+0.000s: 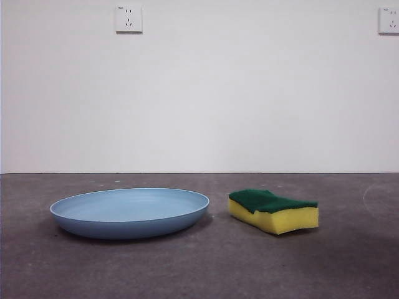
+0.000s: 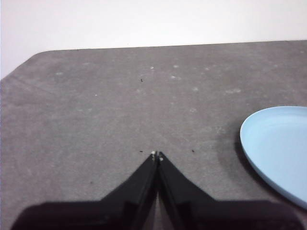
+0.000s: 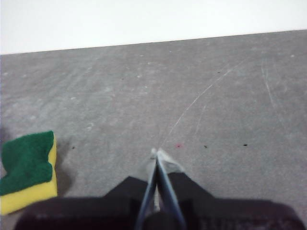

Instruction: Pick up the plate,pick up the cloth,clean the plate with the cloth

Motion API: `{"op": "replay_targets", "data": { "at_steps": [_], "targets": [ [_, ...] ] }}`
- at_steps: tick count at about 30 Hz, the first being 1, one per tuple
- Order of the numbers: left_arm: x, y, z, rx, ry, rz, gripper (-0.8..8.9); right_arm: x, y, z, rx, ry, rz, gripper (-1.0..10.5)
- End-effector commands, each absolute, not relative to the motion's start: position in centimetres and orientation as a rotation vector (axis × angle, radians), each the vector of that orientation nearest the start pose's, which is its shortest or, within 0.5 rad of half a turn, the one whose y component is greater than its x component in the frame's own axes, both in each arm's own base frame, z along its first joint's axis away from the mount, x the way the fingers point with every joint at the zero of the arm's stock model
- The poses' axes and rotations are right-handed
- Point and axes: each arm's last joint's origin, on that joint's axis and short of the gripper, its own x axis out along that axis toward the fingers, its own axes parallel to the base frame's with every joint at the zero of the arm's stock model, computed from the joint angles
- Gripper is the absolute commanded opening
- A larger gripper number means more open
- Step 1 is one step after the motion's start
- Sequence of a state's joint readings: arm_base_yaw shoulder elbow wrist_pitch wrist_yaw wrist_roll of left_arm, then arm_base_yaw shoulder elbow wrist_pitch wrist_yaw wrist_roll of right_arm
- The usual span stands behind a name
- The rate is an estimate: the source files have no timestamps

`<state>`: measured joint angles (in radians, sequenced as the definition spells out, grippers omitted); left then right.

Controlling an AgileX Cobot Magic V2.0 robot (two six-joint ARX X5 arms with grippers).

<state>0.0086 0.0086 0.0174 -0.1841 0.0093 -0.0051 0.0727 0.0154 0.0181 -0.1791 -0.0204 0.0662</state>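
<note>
The wide, shallow light-blue plastic plate lies lower left on the grey desk; the yellow sponge with green scouring top sits just beside it. Nothing is picked up yet. The left end effector and right end effector are closed and empty; each must open and reach.

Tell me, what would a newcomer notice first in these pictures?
First the light-blue plate lying flat on the grey table, and beside it, apart, the yellow sponge with its green top. Both grippers, left and right, are shut and empty over bare table.
</note>
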Motion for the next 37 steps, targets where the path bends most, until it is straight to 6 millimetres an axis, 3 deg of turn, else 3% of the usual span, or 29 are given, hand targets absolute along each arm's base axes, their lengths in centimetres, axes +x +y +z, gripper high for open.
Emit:
{"op": "replay_targets", "data": {
  "at_steps": [1, 7, 11, 17, 23, 31, 37],
  "targets": [
    [9.6, 0.1, 14.8, -0.088, 0.168, 0.012, -0.04, 9.6, 0.8, 14.7, 0.190, 0.199, 0.081, 0.0],
    [9.6, 0.1, 14.9, -0.177, 0.181, 0.024, -0.07, 9.6, 0.8, 14.9, 0.381, 0.205, 0.065, -0.1],
    [9.2, 0.0, 15.4, -0.237, 0.253, 0.010, -0.07, 9.5, 0.8, 16.4, 0.424, 0.209, 0.065, -0.1],
    [8.3, -0.1, 18.5, -0.278, 0.232, -0.017, -0.07, 9.8, 1.0, 19.8, 0.427, 0.287, 0.099, -0.1],
    [8.3, -0.1, 21.9, -0.279, 0.231, -0.041, -0.07, 11.2, 1.3, 23.2, 0.382, 0.384, 0.175, -0.1],
    [10.1, -0.5, 25.8, -0.289, 0.356, -0.162, -0.07, 14.3, 2.1, 26.6, 0.346, 0.536, 0.360, 0.0],
    [12.9, -1.1, 26.9, -0.344, 0.575, -0.356, -0.07, 16.6, 2.4, 27.9, 0.288, 0.658, 0.421, 0.1]
  ]
}}
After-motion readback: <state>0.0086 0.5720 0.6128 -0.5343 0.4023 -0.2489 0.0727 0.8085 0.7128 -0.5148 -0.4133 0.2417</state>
